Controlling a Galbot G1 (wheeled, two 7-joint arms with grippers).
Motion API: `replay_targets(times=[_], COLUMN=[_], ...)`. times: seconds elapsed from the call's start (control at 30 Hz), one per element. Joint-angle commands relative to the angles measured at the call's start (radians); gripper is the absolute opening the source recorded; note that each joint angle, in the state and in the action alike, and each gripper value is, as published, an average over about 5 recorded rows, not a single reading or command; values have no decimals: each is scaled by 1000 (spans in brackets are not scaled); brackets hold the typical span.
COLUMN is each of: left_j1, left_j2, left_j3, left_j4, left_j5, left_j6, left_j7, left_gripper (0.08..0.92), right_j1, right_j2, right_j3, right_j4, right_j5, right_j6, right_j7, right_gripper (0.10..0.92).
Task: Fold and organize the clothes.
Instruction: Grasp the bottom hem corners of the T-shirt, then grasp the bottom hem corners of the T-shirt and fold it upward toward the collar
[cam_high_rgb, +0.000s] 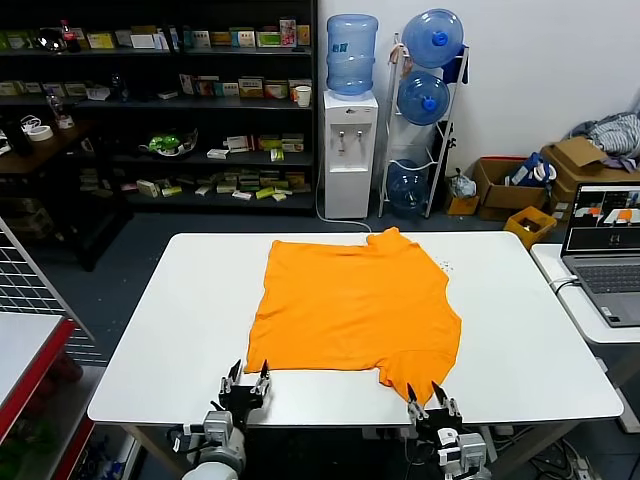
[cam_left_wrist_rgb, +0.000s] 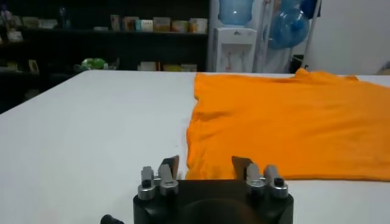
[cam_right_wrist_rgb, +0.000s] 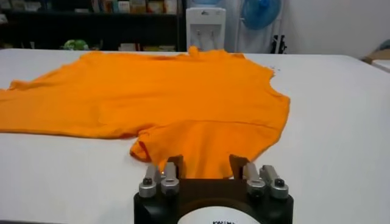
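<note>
Orange T-shirt (cam_high_rgb: 352, 305) lies flat mid-desk (cam_high_rgb: 180, 330), its near hem at both grippers: left gripper (cam_high_rgb: 249, 377) fingers spread at the near-left corner, right gripper (cam_high_rgb: 430, 397) fingers spread astride the near-right sleeve fold; bare white desk on either side.

The room is evenly and brightly lit from above, with no hard shadows. The white counter (cam_high_rgb: 180, 330) takes a soft, broad sheen but no harsh glare. The orange T-shirt (cam_high_rgb: 355, 305) looks saturated and casts only a thin dark line along its edges. The dark shelves (cam_high_rgb: 150, 100) at the back stay dim, their contents hard to read. In both wrist views the background is soft and out of focus, while the cloth close by is fairly sharp.
</note>
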Motion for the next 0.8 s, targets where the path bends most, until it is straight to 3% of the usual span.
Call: replay_targets(times=[0.03, 0.27, 0.37, 0.53, 0.8], left_j1=[-33, -32, -30, -6, 195], left_j2=[-3, -9, -11, -5, 71], left_j3=[6, 7, 8, 19, 82], left_j4=[29, 44, 37, -34, -222], left_j5=[-5, -5, -5, -28, -41], left_j6=[24, 23, 22, 25, 38], left_j7=[0, -1, -6, -32, -67], left_gripper=[482, 282, 196, 96, 96], right_j1=[3, -2, -8, -47, -227], right_j2=[2, 2, 0, -18, -104], right_j3=[-5, -2, -2, 0, 10], right_j4=[-3, -2, 7, 59, 215], right_j5=[-3, -1, 2, 18, 51], right_j6=[-15, -10, 2, 20, 16], right_j7=[6, 8, 7, 14, 57], right_gripper=[388, 183, 130, 125, 125])
